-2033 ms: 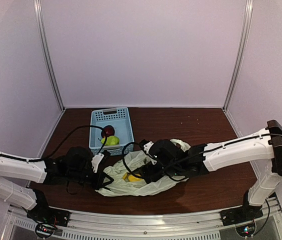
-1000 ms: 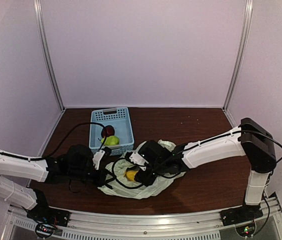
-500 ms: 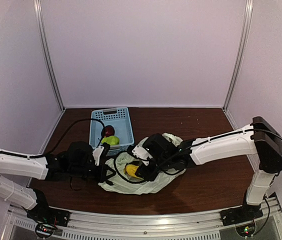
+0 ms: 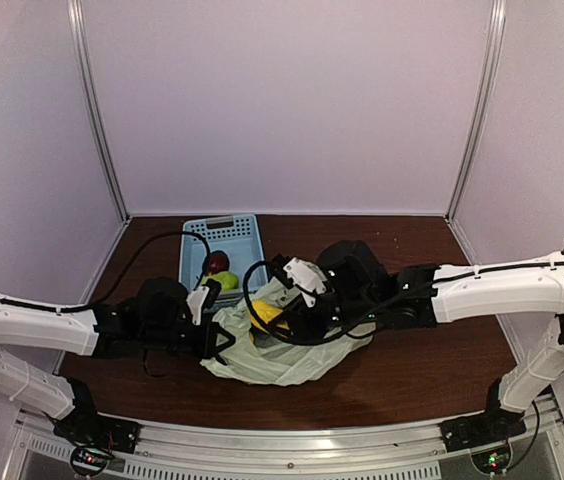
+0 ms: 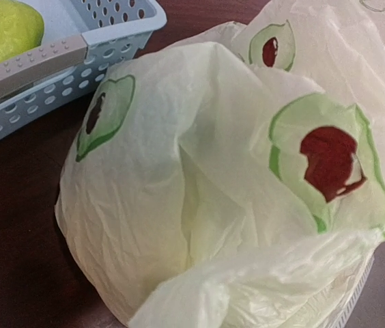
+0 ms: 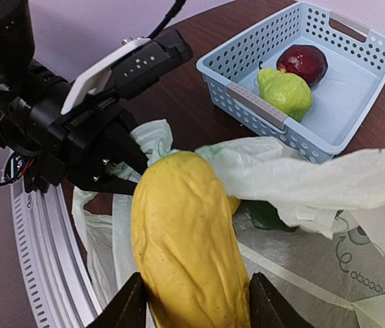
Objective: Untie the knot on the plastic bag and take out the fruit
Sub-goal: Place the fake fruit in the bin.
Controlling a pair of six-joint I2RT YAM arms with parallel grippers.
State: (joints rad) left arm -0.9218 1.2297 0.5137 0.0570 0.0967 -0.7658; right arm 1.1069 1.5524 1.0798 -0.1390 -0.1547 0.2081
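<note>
The plastic bag lies open on the table, pale yellow-green with dark red marks; no knot shows. My right gripper is shut on a long yellow fruit and holds it above the bag's mouth. In the right wrist view the yellow fruit fills the space between my fingers. Inside the bag a dark green fruit and a bit of another yellow one show. My left gripper pinches the bag's left edge. The bag fills the left wrist view and hides the jaws.
A light blue perforated basket stands behind the bag with a dark red fruit and a green fruit in it. The right wrist view shows the basket too. Black cables loop over the bag.
My right gripper has lifted the yellow fruit up out of the bag. My left gripper has kept its hold on the bag's edge.
</note>
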